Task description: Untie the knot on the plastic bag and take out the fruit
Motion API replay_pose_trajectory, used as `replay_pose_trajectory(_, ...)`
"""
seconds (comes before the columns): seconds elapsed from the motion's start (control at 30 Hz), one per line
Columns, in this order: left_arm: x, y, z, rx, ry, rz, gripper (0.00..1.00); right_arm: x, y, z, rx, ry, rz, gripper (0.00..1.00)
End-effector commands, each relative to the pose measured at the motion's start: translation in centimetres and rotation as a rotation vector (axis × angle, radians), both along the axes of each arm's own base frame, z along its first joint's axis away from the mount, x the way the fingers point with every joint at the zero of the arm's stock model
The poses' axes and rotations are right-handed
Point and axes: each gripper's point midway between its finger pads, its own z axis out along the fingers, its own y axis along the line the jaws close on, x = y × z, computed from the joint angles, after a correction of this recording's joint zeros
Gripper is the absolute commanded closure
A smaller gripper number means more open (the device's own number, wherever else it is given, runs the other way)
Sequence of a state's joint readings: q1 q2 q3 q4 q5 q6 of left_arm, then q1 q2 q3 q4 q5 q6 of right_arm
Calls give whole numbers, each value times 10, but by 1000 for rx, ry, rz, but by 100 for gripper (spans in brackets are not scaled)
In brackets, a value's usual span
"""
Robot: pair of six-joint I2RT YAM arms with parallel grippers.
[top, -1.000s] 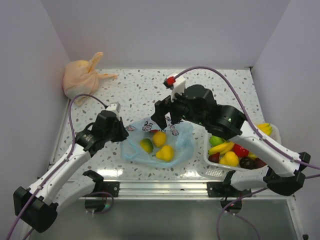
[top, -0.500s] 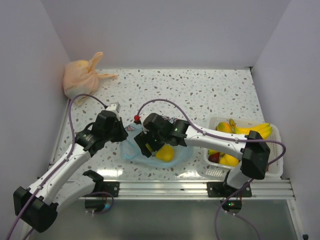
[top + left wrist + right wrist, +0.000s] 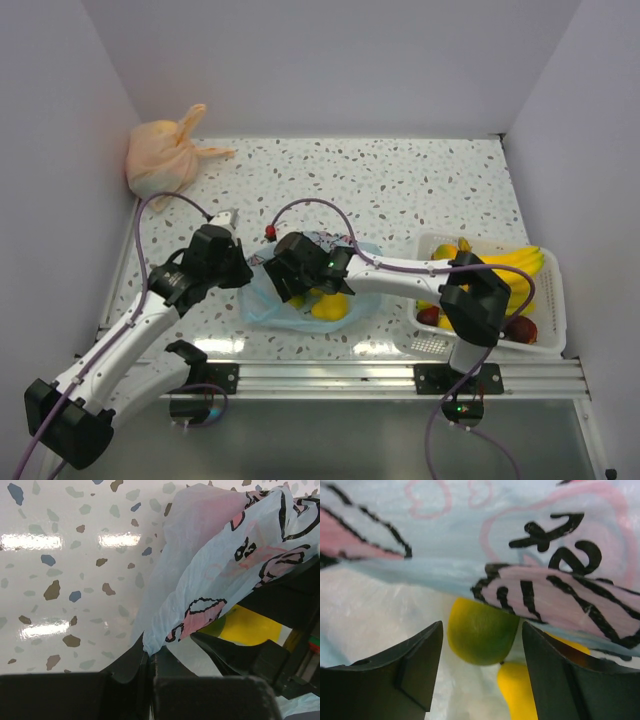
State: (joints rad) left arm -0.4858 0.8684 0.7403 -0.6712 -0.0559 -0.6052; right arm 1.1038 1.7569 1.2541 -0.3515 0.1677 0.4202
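Pinching the left rim of the plastic bag (image 3: 263, 312), the left gripper (image 3: 150, 652) is clenched on the thin film. In the left wrist view its black fingers (image 3: 127, 667) meet with a fold of the light blue plastic caught between them, and the printed pink-and-white panel rises up and to the right from that pinch.

The bag lies slumped on the speckled table (image 3: 420, 190), its upper layer lifted enough to show fruit inside. The right gripper (image 3: 481, 630) reaches into the bag from its right side with its jaws parted. One dark finger stands on each side of a round green-yellow fruit (image 3: 476, 642), and a narrow gap shows on both sides. Whether the pads touch that fruit lower down cannot be told from this close angle. The printed sheet hangs just above the fruit. A yellow fruit (image 3: 515, 695) sits directly below and to the right of it, touching or nearly so.

From above, another patch of yellow (image 3: 332, 306) shows through the bag's near right part. To the right of the bag, a little apart, stands a white basket (image 3: 548, 330) with bananas (image 3: 520, 260) and red and dark fruit. Well beyond the bag's far left, against the wall, a peach-orange bag (image 3: 158, 162) sits tied shut.
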Motion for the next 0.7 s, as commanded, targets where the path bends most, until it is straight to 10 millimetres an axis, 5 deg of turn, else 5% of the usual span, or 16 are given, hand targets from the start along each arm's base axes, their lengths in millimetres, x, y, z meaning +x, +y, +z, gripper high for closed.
replay_pose_trajectory(0.0, -1, 2, -2, 7, -13, -8, 100, 20, 19, -2, 65, -58, -53, 31)
replay_pose_trajectory(0.27, -1, 3, -10, 9, -8, 3, 100, 5, 20, -40, 45, 17, -8, 28)
replay_pose_trajectory(0.37, 0, 3, -12, 11, -4, 7, 100, 2, 13, -34, 48, 8, -8, 49)
replay_pose_trajectory(0.4, 1, 4, -12, 14, -6, 10, 100, 1, 11, -31, 50, 9, -3, 64)
replay_pose_trajectory(0.5, 2, 6, -12, 24, -11, 21, 100, -1, 7, -2, 81, -22, 18, 79)
replay_pose_trajectory(0.67, 6, 10, -9, 47, -12, 43, 100, -6, -1, 65, 160, -97, 75, 84)
